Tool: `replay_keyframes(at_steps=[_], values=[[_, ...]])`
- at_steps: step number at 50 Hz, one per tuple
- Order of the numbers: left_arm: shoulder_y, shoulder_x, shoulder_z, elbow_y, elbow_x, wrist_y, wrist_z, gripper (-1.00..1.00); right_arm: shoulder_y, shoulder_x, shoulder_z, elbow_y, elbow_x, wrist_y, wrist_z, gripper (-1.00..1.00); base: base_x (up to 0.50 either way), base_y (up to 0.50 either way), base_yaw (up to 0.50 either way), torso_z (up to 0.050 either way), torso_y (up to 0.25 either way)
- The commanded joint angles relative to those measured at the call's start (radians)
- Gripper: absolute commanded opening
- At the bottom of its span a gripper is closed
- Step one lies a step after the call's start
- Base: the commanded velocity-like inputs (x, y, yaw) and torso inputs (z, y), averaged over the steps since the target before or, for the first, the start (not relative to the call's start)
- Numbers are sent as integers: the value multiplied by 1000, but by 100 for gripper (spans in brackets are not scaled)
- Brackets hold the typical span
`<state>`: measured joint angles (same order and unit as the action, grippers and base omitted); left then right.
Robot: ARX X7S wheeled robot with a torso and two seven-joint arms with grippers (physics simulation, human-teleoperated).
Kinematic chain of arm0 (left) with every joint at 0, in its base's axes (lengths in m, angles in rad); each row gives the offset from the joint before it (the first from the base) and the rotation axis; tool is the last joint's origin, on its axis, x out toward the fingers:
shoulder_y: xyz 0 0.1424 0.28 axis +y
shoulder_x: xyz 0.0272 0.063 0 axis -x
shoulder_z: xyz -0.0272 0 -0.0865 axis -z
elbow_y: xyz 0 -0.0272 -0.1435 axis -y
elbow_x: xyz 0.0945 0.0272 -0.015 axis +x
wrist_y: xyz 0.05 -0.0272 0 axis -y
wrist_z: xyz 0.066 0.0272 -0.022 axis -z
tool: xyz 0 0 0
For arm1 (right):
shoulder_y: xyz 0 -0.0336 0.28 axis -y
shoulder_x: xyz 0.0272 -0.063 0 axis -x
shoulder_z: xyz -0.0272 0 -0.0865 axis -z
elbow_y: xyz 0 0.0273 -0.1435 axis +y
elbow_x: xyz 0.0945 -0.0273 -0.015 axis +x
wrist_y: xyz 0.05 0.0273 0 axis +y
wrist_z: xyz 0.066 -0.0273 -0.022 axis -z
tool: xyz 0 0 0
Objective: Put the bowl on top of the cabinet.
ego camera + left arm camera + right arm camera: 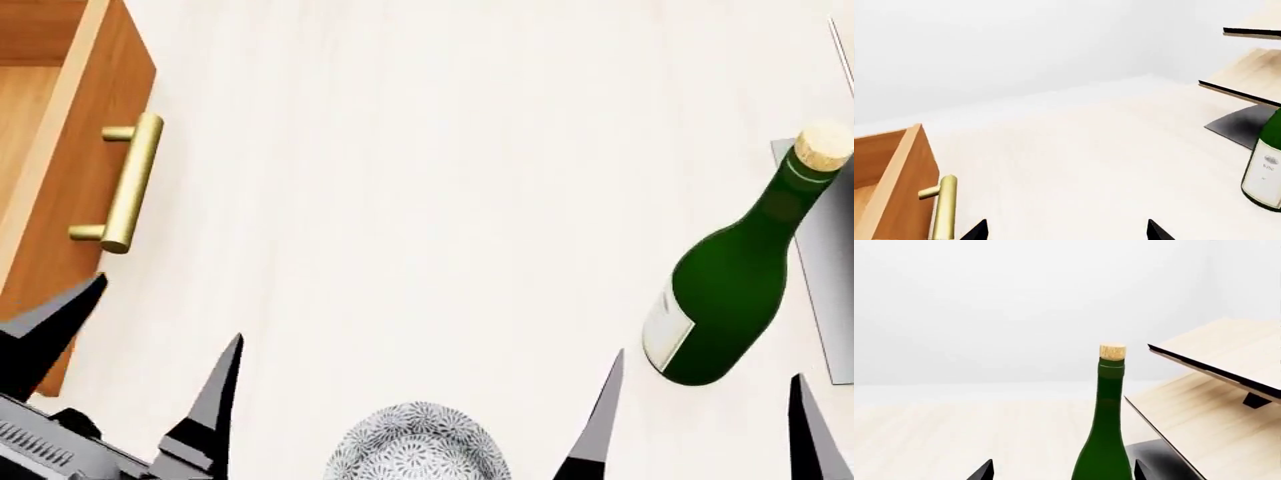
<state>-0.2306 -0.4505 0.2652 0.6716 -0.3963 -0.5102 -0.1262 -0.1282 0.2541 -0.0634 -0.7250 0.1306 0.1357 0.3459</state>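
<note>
While the left gripper (134, 345) hovers low at the near left of the head view with its black fingers spread wide and nothing between them, the orange-brown cabinet (60, 150) fills the far left edge, one drawer front facing the pale table (441, 180) and carrying a brass bar handle (123, 182). From the left wrist view the same handle (944, 206) stands just ahead of that gripper's two dark fingertips (977, 231), and the drawer looks pulled out, its inside showing.

Between the two grippers, at the very bottom edge of the head view, sits the speckled white-grey bowl (418, 445), upright on the table, well apart from the cabinet and touched by neither gripper.

Further right, the right gripper (701, 420) is also parted, empty-handed. Just beyond it stands a green wine bottle (727, 290) with a cork (823, 146) and a white label; in the right wrist view the bottle (1104, 440) rises between the fingertips but farther off. Beside the bottle is a slanted plywood rack (1214, 405) on a dark base (821, 270).
</note>
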Motion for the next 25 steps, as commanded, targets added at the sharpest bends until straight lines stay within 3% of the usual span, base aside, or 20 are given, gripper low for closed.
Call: replay_keyframes(at_steps=[1,8,25], values=[[-177,-57,145,-6,-34,-180,125,100,0,6,-4,2,-12,-4,10,100,0,0,0,0,0],[-291,-69,219,29,-85,-354,177,100,-3,9,-8,-3,-18,-7,16,100,0,0,0,0,0],[-366,-54,300,30,-147,-460,248,100,-5,19,-24,2,-28,-10,21,100,0,0,0,0,0]])
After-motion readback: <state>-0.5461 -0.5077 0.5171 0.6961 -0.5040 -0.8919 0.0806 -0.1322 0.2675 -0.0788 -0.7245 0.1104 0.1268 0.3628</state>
